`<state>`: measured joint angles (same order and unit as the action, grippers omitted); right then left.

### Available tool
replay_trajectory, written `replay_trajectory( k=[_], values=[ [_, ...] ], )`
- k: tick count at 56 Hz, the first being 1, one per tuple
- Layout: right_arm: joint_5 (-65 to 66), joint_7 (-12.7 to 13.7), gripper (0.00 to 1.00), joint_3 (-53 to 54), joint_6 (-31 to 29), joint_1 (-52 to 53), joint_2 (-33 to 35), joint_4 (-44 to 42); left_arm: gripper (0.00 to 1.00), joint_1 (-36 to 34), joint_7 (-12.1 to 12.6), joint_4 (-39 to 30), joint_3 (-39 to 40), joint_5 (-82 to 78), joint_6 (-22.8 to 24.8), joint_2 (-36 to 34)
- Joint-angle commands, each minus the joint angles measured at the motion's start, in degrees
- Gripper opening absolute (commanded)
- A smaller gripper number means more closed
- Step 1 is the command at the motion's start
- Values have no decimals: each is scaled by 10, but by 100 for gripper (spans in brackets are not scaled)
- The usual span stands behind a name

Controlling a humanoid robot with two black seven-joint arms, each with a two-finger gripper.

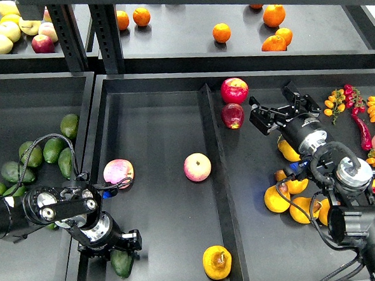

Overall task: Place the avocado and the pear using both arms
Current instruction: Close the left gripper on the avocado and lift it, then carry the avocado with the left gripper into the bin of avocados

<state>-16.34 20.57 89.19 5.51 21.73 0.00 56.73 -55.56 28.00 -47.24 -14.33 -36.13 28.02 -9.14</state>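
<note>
Left end effector (119, 245) is gripping the avocado (122, 263).
Right end effector (281, 106) is hanging open; the pear (217, 261) is lying apart.

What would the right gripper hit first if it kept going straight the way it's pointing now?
Probably the dark red apple. The right gripper is open, pointing up and left, and that apple lies just beyond its fingertips, with a second red apple behind. Height above the tray is unclear.

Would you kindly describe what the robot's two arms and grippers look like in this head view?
Both arms are black with rounded joint housings that carry silver metal caps and rings. Loose black cables loop along each arm. The left gripper is a compact black block. The right gripper is black too, with short, blocky jaws. A small blue part shows beside each wrist. No sleeves or markings are legible.
</note>
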Motion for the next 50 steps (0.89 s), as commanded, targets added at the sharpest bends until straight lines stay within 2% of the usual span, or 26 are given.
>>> replay_trajectory(
  k=[1,6,10,20,27,33,50],
  values=[
    [0,0,100,0,-1,-1,0,0,37,1,0,14,15,2,0,1],
    [0,0,100,0,-1,-1,0,2,17,7,0,29,35,23,0,4],
    [0,0,100,0,-1,-2,0,3,10,7,0,36,40,38,0,5],
    [0,0,100,-1,0,-2,0,3,9,-5,0,30,46,44,0,5],
    [0,0,100,-1,0,-2,0,4,10,-20,0,42,100,71,0,-1],
    [0,0,100,-2,-1,-2,0,4,10,-45,0,47,110,74,0,-4],
    [-1,1,100,-7,0,-11,0,12,11,-101,0,90,149,128,0,-79]
  ],
)
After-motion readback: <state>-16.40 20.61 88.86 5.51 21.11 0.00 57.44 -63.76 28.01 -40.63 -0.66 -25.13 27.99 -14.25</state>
